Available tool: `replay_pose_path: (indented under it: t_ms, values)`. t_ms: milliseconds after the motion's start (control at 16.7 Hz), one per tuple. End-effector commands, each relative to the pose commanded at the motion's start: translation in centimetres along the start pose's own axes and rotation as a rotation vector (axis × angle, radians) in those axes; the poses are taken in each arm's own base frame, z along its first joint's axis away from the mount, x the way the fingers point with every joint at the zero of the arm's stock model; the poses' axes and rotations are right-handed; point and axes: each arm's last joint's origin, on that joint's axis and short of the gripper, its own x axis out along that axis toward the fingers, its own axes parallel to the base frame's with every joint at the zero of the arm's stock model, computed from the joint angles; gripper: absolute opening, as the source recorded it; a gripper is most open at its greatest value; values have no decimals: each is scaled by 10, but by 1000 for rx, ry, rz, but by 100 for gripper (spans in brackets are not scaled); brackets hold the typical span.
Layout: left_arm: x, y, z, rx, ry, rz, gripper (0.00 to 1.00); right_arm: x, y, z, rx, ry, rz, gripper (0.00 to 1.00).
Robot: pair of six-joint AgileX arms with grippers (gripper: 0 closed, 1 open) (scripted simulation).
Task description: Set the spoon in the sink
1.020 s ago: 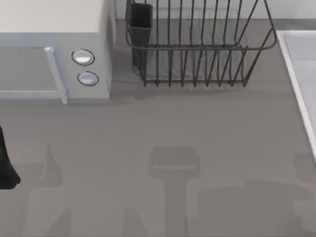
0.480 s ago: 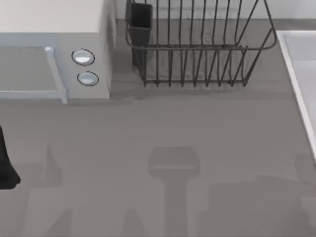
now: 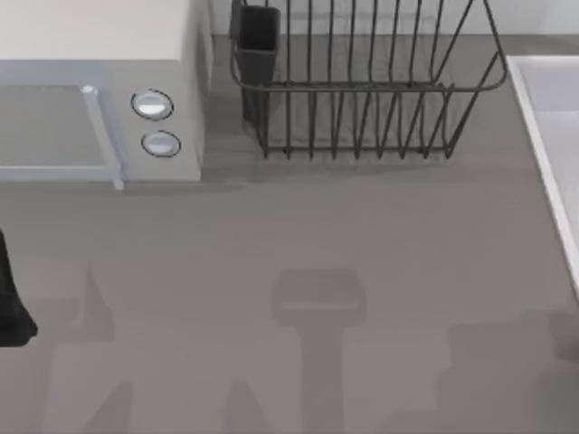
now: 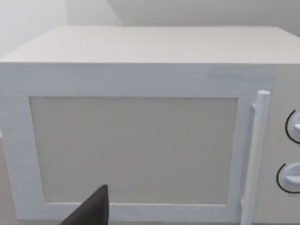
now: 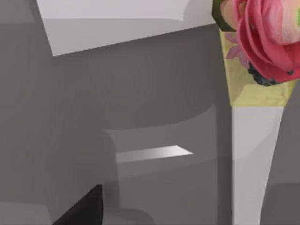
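Close in front of the right wrist camera is a long thing I take for the spoon. It has a white tapering handle and a yellow end printed with a pink flower. A dark part of my right gripper juts in beside it, apart from the handle. Whether the spoon is held I cannot tell. Grey table lies beneath it, with a pale slab beyond. The sink, a pale basin with a raised rim, runs along the table's right edge in the top view. My left arm stays parked at the left edge.
A white microwave with two round knobs stands at the back left, and it faces the left wrist camera. A dark wire dish rack with a dark cup stands at the back centre. Arm shadows lie on the front of the grey table.
The shadow at the table's front right has slid to the right, toward the sink side. The left arm has not moved.
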Motion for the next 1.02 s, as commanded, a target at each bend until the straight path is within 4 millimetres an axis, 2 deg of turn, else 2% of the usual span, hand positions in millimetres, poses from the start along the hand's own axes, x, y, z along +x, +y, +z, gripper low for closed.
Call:
replay_pose_path:
  t_ms: [300, 1020]
  values:
    - [0, 0, 0, 0, 0, 0, 100, 5, 0, -1, 0, 3, 0, 100]
    - [0, 0, 0, 0, 0, 0, 100, 5, 0, -1, 0, 3, 0, 10]
